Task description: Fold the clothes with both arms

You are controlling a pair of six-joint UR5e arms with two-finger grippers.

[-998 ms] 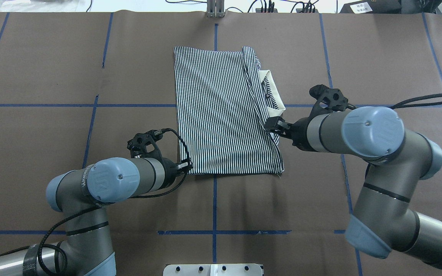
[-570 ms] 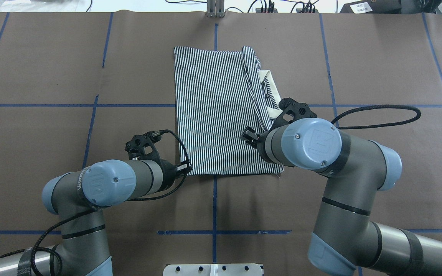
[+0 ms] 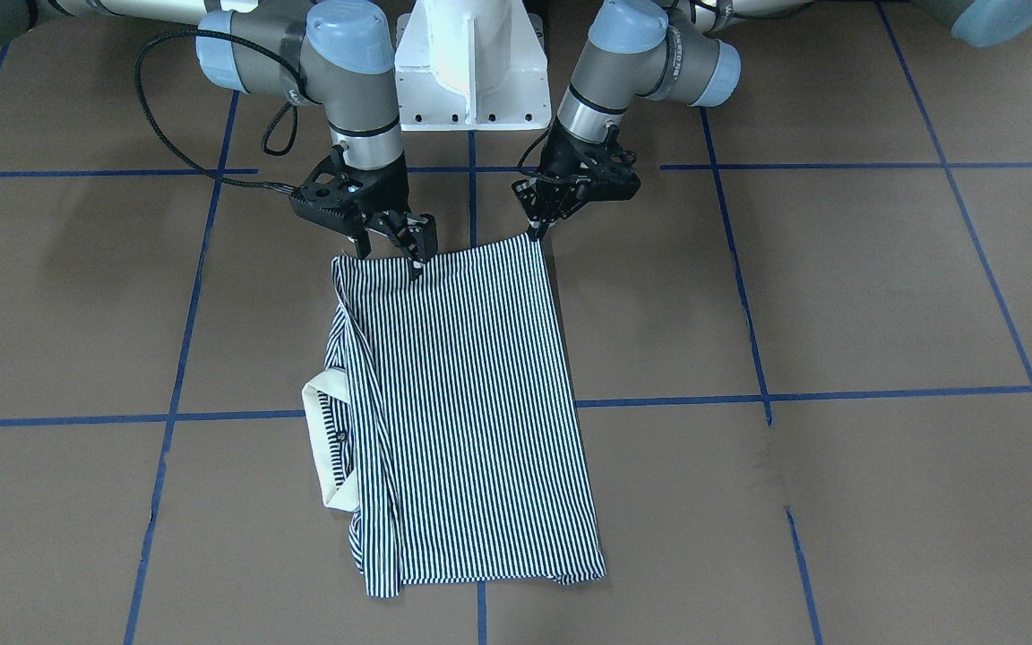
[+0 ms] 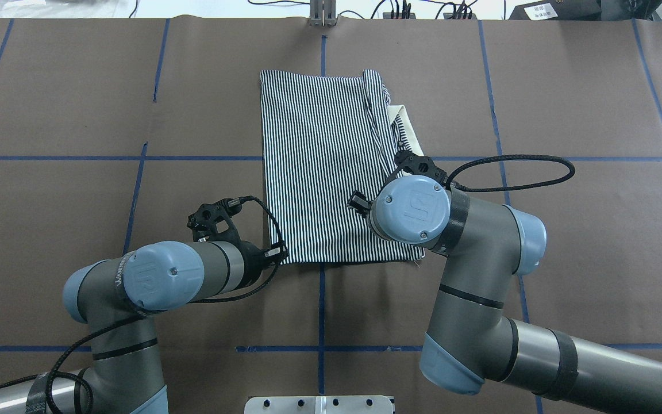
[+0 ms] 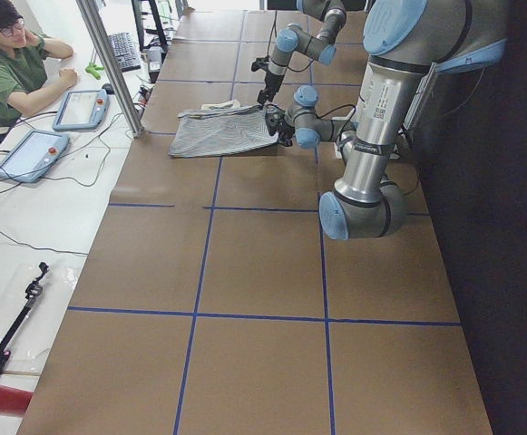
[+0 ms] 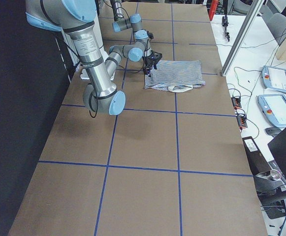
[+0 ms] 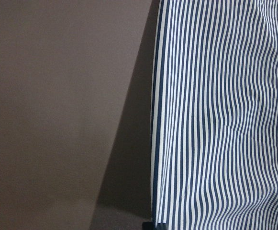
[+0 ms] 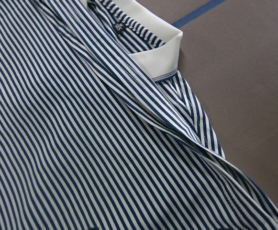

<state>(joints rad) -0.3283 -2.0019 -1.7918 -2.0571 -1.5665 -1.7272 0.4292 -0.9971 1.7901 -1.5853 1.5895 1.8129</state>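
The striped polo shirt [image 4: 325, 172] lies flat on the brown table, folded into a long rectangle, with its cream collar [image 3: 323, 448] poking out on the robot's right side. My left gripper [image 3: 531, 231] sits at the shirt's near left corner [image 4: 278, 253], its fingers together on the hem, and it looks shut on it. In the left wrist view the shirt's edge [image 7: 158, 143] runs down to a dark fingertip. My right gripper [image 3: 395, 249] hangs open over the near right part of the shirt, one fingertip at the hem. The right wrist view shows the collar [image 8: 158, 52] and stripes.
Blue tape lines [image 4: 135, 158] cross the table. The white pedestal base [image 3: 467, 72] stands at the robot's edge. A black cable [image 4: 515, 172] loops off the right wrist. At the far side stands a metal post [image 5: 109, 63], with a seated person [image 5: 9, 63] and tablets [image 5: 32, 154].
My right arm swung from beside the collar leftward and nearer the robot, over the shirt's near right part. The left arm and the shirt stayed put.
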